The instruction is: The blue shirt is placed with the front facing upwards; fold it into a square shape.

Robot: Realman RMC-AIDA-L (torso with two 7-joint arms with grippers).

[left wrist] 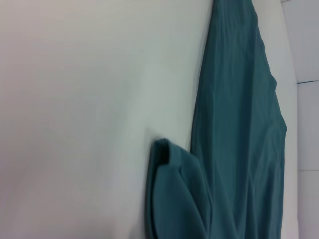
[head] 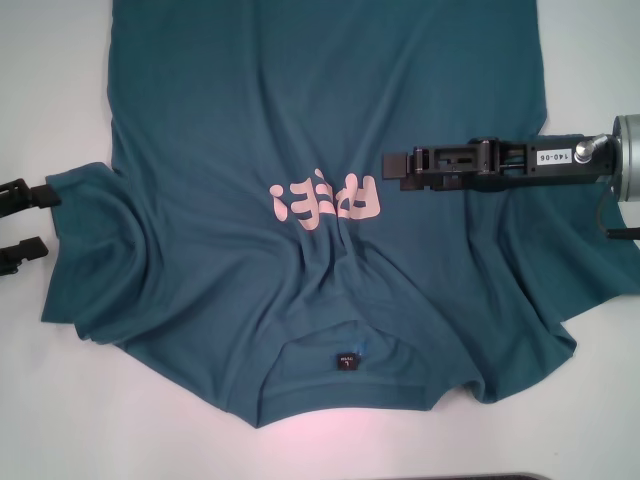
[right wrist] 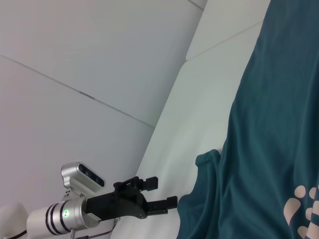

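The blue shirt lies spread face up on the white table, rumpled, with its collar and black neck label toward me. Pink lettering marks the chest. My right gripper reaches in from the right, hovering over the shirt beside the lettering. At the table's left edge my left gripper stands open, just off the left sleeve and holding nothing. The right wrist view shows the same open left gripper beside the shirt. The left wrist view shows the shirt's side and a folded sleeve.
Bare white table surrounds the shirt on the left and at the near edge. The shirt's hem runs out of the head view at the far side. A pale wall stands beyond the table.
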